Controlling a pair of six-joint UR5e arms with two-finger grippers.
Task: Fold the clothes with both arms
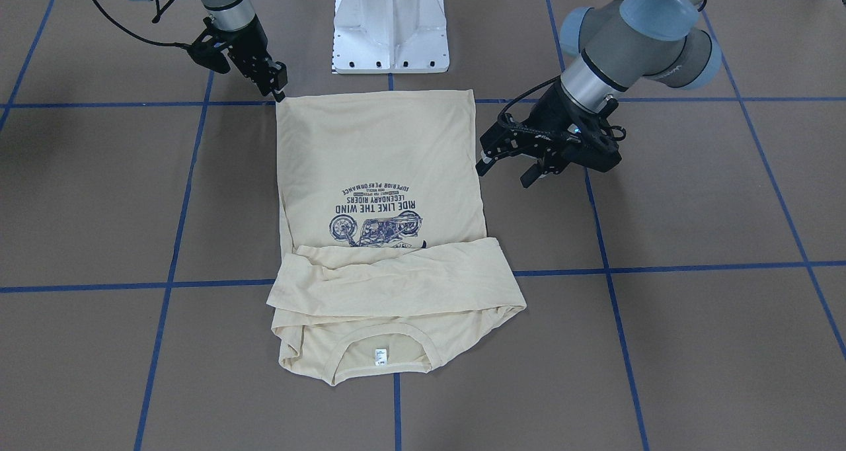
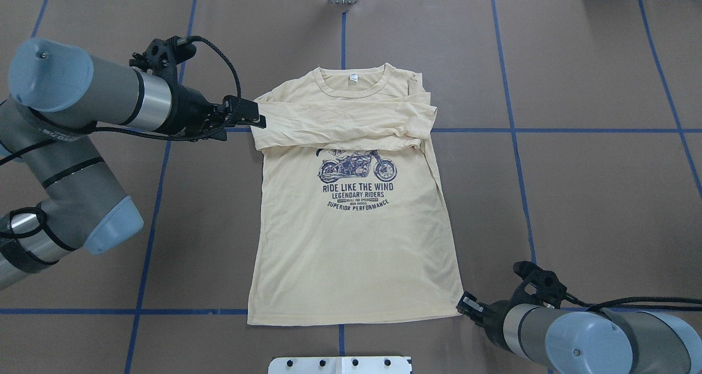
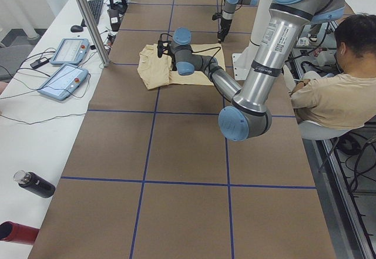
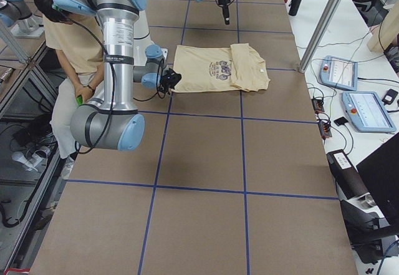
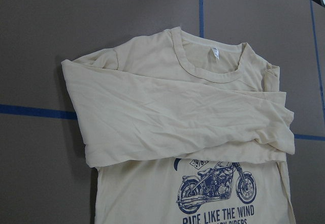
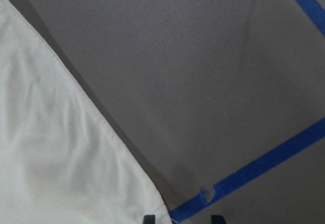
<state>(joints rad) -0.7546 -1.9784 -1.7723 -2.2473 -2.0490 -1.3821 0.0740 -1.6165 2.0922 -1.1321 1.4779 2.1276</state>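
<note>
The cream-yellow shirt [image 1: 377, 160] lies flat, print side up, on the brown table, both sleeves [image 2: 340, 124] folded across the chest just below the neckline [image 5: 210, 69]. My left gripper [image 1: 507, 172] hovers open and empty beside the shirt's edge, at the sleeve fold [image 2: 255, 119]. None of its fingers show in the left wrist view. At the hem corner, my right gripper [image 1: 278, 91] is low over the table [image 2: 465, 304]. The right wrist view has its fingertips [image 6: 149, 218] apart, with the cloth corner [image 6: 61, 158] next to one of them.
The white pedestal base [image 1: 390, 28] stands just behind the hem. Blue tape lines [image 1: 172, 252] grid the table. A person [image 3: 335, 94] sits beside the robot. Teach pendants [image 3: 61, 80] and bottles [image 3: 35, 184] lie on the side bench, near a metal pole [image 3: 88, 18].
</note>
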